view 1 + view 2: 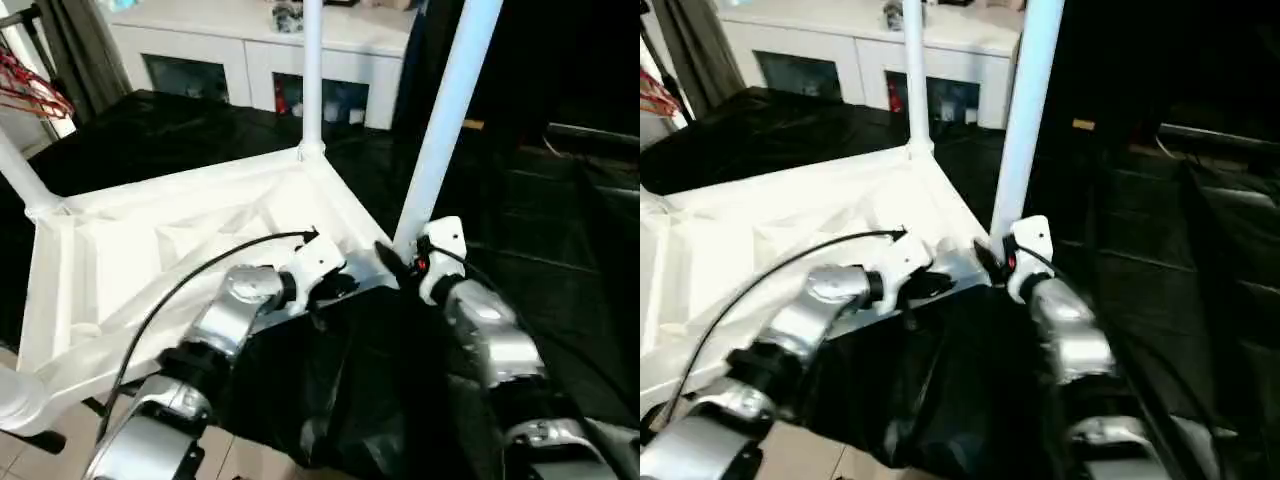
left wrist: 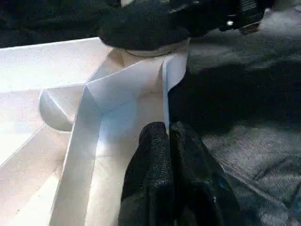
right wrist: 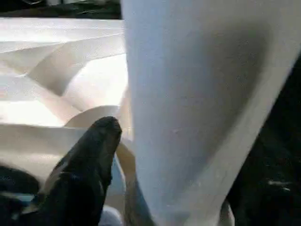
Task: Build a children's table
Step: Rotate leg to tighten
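The children's table is plain white all over, its ribbed underside and tubular legs alike. It rests on a black cloth. Both grippers' fingers are black, the forearms silver with black cables. The cabinet behind is white, with dark glass doors

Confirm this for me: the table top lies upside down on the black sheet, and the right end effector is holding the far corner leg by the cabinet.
Not quite. The table top does lie upside down on the black sheet, but the right end effector is at the near leg, at the corner closest to the robot, not the far leg by the cabinet. The left eye view shows it.
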You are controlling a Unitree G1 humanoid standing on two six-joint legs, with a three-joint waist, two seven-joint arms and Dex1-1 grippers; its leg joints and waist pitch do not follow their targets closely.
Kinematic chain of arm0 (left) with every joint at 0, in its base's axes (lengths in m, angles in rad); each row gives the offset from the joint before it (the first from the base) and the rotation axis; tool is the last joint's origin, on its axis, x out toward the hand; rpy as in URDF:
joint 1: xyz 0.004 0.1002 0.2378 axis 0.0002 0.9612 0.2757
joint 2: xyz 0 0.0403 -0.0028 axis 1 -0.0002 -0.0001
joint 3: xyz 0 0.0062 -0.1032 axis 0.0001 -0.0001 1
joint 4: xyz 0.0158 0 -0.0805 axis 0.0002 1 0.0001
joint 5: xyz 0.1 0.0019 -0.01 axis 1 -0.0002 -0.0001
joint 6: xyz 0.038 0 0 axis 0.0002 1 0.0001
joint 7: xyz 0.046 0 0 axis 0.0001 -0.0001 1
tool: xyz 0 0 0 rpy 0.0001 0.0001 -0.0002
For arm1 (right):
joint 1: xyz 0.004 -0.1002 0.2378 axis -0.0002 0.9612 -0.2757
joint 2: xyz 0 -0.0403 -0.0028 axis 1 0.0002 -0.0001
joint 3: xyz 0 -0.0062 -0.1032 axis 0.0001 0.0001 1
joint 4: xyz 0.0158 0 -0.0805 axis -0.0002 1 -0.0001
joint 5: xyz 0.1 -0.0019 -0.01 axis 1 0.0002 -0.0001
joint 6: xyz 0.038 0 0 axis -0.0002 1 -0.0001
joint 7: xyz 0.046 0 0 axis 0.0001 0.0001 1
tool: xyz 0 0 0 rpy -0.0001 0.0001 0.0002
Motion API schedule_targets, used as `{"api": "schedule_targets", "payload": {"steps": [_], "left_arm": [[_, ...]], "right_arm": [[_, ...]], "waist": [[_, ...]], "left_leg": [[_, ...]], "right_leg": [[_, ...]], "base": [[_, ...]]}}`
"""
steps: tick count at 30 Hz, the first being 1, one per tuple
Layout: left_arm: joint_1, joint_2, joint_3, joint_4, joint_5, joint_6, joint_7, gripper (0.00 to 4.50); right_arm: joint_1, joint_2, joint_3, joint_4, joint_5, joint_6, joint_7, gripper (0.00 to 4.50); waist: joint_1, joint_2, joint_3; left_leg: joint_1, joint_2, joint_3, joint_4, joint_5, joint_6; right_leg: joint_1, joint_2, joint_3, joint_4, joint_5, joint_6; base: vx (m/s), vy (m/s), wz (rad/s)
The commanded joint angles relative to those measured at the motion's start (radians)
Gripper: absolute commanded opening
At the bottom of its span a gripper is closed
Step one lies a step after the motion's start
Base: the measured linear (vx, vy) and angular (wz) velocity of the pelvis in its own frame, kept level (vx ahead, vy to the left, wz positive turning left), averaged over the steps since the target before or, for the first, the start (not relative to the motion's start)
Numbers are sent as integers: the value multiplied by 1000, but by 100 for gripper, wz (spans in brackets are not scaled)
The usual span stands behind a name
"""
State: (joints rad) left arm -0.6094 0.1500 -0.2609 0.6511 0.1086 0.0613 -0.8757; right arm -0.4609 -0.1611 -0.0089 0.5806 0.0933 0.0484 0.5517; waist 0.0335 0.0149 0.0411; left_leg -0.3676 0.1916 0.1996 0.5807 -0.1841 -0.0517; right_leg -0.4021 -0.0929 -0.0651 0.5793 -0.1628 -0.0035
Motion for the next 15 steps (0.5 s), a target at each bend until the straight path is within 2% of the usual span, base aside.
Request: {"api": "schedule_targets", "payload": {"steps": [1, 2, 3, 4, 6, 7, 8, 11, 13, 15], "left_arm": [[5, 3, -21, -41, -41, -38, -62, 0], [5, 3, -21, -41, -41, -38, -62, 0], [14, 24, -24, -53, -55, -50, -110, 0], [20, 39, -31, -61, -59, -55, -143, 0], [28, 66, -41, -73, -66, -64, -201, 0], [31, 77, -44, -77, -68, -68, -225, 0], [36, 105, -53, -77, -68, -81, -273, 0], [35, 124, -57, -77, -71, -80, -313, 0], [27, 152, -62, -75, -71, -81, -351, 0], [20, 170, -66, -71, -74, -83, -375, 0]], "right_arm": [[35, -19, 100, -47, 33, 44, 180, 320], [35, -19, 100, -47, 33, 44, 180, 320], [52, -63, 120, -80, 42, 55, 261, 320], [62, -92, 134, -102, 48, 67, 311, 320], [76, -137, 151, -134, 57, 87, 393, 320], [81, -154, 157, -146, 59, 94, 425, 295], [88, -186, 162, -165, 71, 113, 482, 288], [91, -206, 165, -173, 78, 124, 522, 285], [100, -246, 184, -201, 89, 144, 591, 250], [106, -271, 202, -221, 91, 159, 626, 245]], "waist": [[6, -10, -58], [8, -11, -58], [6, -10, -59], [10, -11, -63], [10, -10, -62], [14, -9, -61], [15, -8, -61], [24, -7, -57], [31, -6, -54], [36, -6, -54]], "left_leg": [[9, 37, -19, -69, -248, 58], [8, 38, -19, -69, -241, 65], [6, 39, -18, -68, -224, 71], [6, 38, -19, -65, -201, 82], [7, 40, -16, -63, -184, 99], [7, 41, -14, -62, -177, 104], [7, 43, -14, -62, -175, 105], [11, 46, -12, -65, -213, 90], [16, 47, -13, -69, -250, 66], [20, 48, -13, -70, -266, 51]], "right_leg": [[46, -53, 38, -68, -266, -206], [47, -54, 39, -67, -253, -209], [45, -55, 40, -62, -225, -220], [51, -52, 37, -57, -189, -227], [50, -50, 38, -53, -147, -246], [50, -49, 36, -50, -136, -254], [50, -50, 36, -50, -136, -257], [46, -51, 36, -56, -200, -254], [42, -51, 38, -61, -259, -238], [40, -52, 39, -63, -286, -228]], "base": [[0, 0, 0], [0, 0, 0], [0, 0, 0], [0, 0, 0], [0, 0, 0], [0, 0, 0], [0, 0, 0], [0, 0, 0], [0, 0, 0], [0, 0, 0]]}}
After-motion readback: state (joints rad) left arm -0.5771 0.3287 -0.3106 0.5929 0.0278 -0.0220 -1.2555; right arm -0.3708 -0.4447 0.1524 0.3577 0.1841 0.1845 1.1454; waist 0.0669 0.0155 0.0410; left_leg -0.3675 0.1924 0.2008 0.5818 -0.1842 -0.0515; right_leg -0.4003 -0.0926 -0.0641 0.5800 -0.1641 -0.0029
